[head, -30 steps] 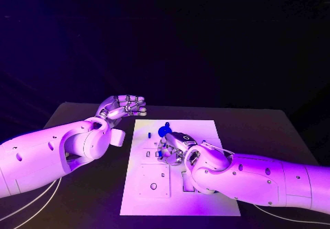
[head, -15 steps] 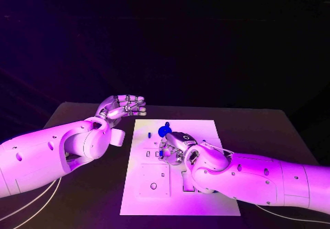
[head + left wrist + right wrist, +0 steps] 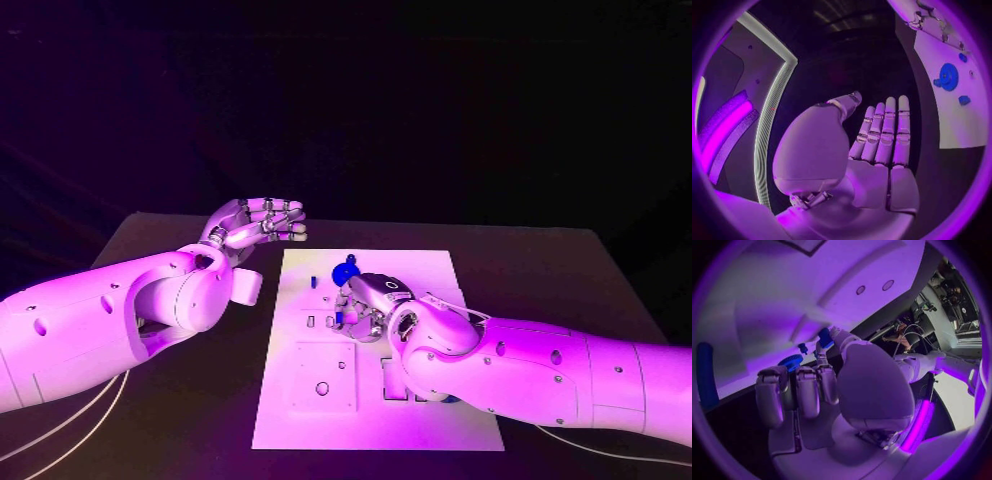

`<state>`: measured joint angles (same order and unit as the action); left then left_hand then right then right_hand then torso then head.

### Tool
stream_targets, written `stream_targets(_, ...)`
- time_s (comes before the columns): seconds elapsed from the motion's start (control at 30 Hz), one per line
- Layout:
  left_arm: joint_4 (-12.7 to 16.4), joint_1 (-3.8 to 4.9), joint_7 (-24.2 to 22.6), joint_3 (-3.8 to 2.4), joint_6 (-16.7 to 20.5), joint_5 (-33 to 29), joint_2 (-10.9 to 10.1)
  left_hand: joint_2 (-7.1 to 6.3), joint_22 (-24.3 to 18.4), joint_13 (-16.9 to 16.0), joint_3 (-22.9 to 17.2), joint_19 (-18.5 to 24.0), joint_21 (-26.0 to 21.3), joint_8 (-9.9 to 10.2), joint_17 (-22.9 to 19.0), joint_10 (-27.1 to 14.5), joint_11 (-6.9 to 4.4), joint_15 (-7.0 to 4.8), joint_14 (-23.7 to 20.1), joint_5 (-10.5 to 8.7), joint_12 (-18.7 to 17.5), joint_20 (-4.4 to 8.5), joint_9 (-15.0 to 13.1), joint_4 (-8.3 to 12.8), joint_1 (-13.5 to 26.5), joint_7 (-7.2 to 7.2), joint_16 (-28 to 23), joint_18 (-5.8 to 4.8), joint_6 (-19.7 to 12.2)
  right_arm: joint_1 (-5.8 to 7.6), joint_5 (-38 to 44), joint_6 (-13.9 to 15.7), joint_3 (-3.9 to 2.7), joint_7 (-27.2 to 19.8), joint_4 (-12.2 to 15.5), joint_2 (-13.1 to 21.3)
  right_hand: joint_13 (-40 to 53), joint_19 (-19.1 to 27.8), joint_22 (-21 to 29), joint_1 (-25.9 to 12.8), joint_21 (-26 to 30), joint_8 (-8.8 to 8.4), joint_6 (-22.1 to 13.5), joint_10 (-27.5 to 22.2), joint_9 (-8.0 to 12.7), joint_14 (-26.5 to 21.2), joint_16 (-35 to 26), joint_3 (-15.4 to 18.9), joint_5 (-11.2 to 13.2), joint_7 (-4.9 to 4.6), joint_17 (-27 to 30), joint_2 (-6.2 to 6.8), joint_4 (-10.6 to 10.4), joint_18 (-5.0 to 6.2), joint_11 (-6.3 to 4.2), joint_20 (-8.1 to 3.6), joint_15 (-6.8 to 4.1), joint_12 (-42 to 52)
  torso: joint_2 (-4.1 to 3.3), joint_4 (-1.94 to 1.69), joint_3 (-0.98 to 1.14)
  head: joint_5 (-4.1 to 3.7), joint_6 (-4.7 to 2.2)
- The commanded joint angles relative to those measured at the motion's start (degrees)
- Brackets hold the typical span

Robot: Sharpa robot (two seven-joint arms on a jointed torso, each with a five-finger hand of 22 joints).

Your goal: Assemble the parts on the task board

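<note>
**Right hand on a blue part over the board; left hand held open, off the board**

The black table (image 3: 577, 270) is seen with bare room on both sides of the board (image 3: 418, 270), which lies in the middle, its long edges running away from the robot. The right hand (image 3: 368, 305) is held low over the board's middle — a small blue part (image 3: 825, 338) is pinched at its fingertips, the other fingers curled in beside it. The left hand (image 3: 257, 225) is held above the table just off the board's far left corner, turned on its side, fingers together and nothing in it. A blue gear (image 3: 345, 272) sits on the board just beyond the right hand; two smaller blue pieces (image 3: 964, 100) lie near it — apart from the gear.
</note>
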<state>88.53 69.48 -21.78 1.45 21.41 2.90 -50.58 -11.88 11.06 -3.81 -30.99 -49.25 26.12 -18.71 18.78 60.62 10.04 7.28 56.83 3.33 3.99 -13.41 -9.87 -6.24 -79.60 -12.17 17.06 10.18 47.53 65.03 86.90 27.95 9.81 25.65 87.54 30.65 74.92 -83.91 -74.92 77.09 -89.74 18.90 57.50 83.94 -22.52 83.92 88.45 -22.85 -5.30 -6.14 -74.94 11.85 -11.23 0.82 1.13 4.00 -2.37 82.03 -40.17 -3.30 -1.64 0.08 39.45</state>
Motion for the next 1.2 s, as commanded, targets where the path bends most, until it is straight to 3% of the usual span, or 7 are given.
stream_targets(0.03,0.1,0.03,-0.2,-0.04,-0.1,0.2,0.1,0.45,0.1,-0.1,0.3,-0.1,0.4,0.2,0.1,0.3,0.15,-0.04,0.4,-0.24,-0.2,0.21,-0.1,0.2,0.2,-1.49,0.3,0.29,0.1,-0.17,0.4,-1.0,0.12,0.0,-0.2,-0.1,7.7,-6.1,-15.1,-0.5,-0.3,-0.20,-0.9,0.2,0.2,4.9,-0.4,0.2,-0.2,-0.09,-9.7,0.32,-0.4,-0.82,0.52,-0.05,0.16,-0.5,0.02,0.02,-0.01,0.03,-0.09)
stream_targets(0.5,0.1,0.03,-0.1,-0.04,-0.2,0.2,0.0,0.45,0.1,-0.1,0.3,-0.1,0.4,0.2,0.1,0.3,0.15,-0.04,0.4,-0.24,-0.2,0.21,-0.1,0.2,0.2,-1.49,0.3,0.29,0.1,-0.17,-0.1,-1.5,0.15,-0.5,-0.4,0.0,6.4,-6.1,-15.1,-1.0,-0.3,-1.25,-3.2,-1.1,0.9,4.8,-0.7,1.2,-0.2,-1.10,-9.2,1.73,-0.6,-0.82,1.41,0.58,0.91,-2.3,0.02,0.00,0.02,0.11,-0.08)
stream_targets(0.7,0.1,0.03,0.0,-0.04,-0.3,0.2,0.0,0.45,0.1,-0.1,0.3,-0.1,0.4,0.2,0.1,0.3,0.15,-0.04,0.4,-0.24,-0.2,0.21,-0.1,0.2,0.2,-1.49,0.3,0.29,0.1,-0.17,-0.4,-1.3,0.16,-0.9,-0.4,-0.1,5.6,-5.9,-15.0,-1.7,0.0,-1.88,-4.4,-1.9,1.3,4.7,-0.8,3.3,-1.2,-1.51,-8.8,2.46,-1.2,-0.75,1.83,0.99,1.30,-3.2,0.01,0.04,0.02,0.16,0.00)
stream_targets(0.9,0.1,0.03,0.0,-0.04,-0.3,0.3,0.0,0.46,0.1,-0.1,0.3,-0.1,0.5,0.3,0.2,0.3,0.14,-0.05,0.5,-0.24,-0.2,0.26,-0.1,0.2,0.3,-1.48,0.4,0.26,0.1,-0.17,-0.6,-0.2,0.16,-1.4,-0.4,-0.1,5.0,-5.8,-14.8,-1.6,0.3,-2.31,-5.2,-2.4,1.5,4.6,-1.0,5.7,-0.4,-1.71,-8.5,2.44,-1.7,-0.68,2.03,1.20,1.48,-3.9,0.03,0.04,0.01,0.14,-0.07)
stream_targets(1.0,0.0,0.03,0.0,-0.04,-0.3,0.3,0.0,0.46,0.1,-0.1,0.3,-0.1,0.5,0.3,0.2,0.3,0.14,-0.05,0.5,-0.24,-0.2,0.26,-0.1,0.2,0.3,-1.48,0.4,0.26,0.1,-0.17,-0.7,0.6,0.16,-1.8,-0.2,-0.1,4.6,-5.7,-14.8,-1.2,0.4,-2.47,-5.7,-2.8,1.7,4.6,-1.0,9.6,1.4,-1.83,-8.4,1.93,-3.0,-0.65,2.16,1.34,1.62,-4.3,0.00,0.03,0.00,0.09,-0.06)
stream_targets(1.07,0.0,0.03,0.1,-0.04,-0.3,0.3,0.0,0.46,0.1,-0.1,0.3,-0.1,0.5,0.3,0.2,0.3,0.14,-0.05,0.5,-0.24,-0.2,0.26,-0.1,0.2,0.3,-1.48,0.4,0.26,0.1,-0.17,-0.7,1.3,0.16,-2.0,-0.2,0.0,4.5,-5.7,-14.8,-0.9,0.5,-2.55,-5.9,-2.9,1.7,4.6,-1.1,10.9,1.5,-1.88,-8.3,1.66,-3.5,-0.64,2.20,1.38,1.64,-4.4,0.02,0.04,0.01,0.07,-0.11)
stream_targets(1.2,-0.1,0.03,0.3,-0.04,-0.4,0.7,0.0,0.30,0.2,-0.1,0.4,-0.1,0.7,0.4,0.2,0.2,0.16,-0.04,0.5,-0.25,-0.2,0.28,-0.1,0.2,0.4,-1.49,0.4,0.23,0.0,-0.17,-0.8,3.4,0.16,-2.7,0.0,0.2,4.0,-5.5,-14.6,1.3,0.9,-3.93,-8.2,-3.4,2.3,4.5,-1.2,18.0,1.4,-2.63,-8.0,0.22,-5.4,-0.55,2.82,1.74,2.13,-5.0,0.04,0.02,0.03,0.10,-0.15)
